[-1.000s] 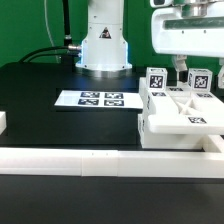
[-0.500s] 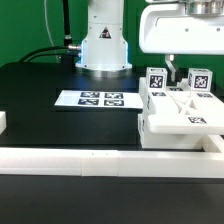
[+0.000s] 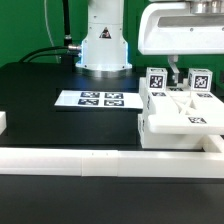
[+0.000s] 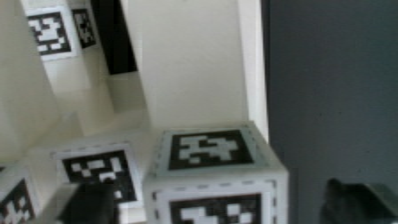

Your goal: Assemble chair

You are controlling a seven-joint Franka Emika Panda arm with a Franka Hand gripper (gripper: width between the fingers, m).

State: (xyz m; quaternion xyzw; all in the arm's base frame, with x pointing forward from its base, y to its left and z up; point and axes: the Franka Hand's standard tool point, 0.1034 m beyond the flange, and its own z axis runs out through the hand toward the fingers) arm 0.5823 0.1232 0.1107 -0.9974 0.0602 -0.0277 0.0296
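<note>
The chair (image 3: 180, 108) is a cluster of white blocky parts with black-and-white tags at the exterior view's right, with two tagged posts (image 3: 155, 80) standing up at its back. My gripper (image 3: 176, 68) hangs just above these posts. In the wrist view a white tagged post top (image 4: 214, 165) sits between my two dark fingertips (image 4: 89, 205), with a gap on each side. The gripper (image 4: 222, 205) is open and holds nothing. Other tagged chair parts (image 4: 63, 30) show behind it.
The marker board (image 3: 98, 99) lies flat on the black table in front of the robot base (image 3: 104, 45). A long plain white border rail (image 3: 100, 157) runs along the front edge, just in front of the chair parts.
The gripper has stayed over the chair's posts. The chair parts have not moved.
</note>
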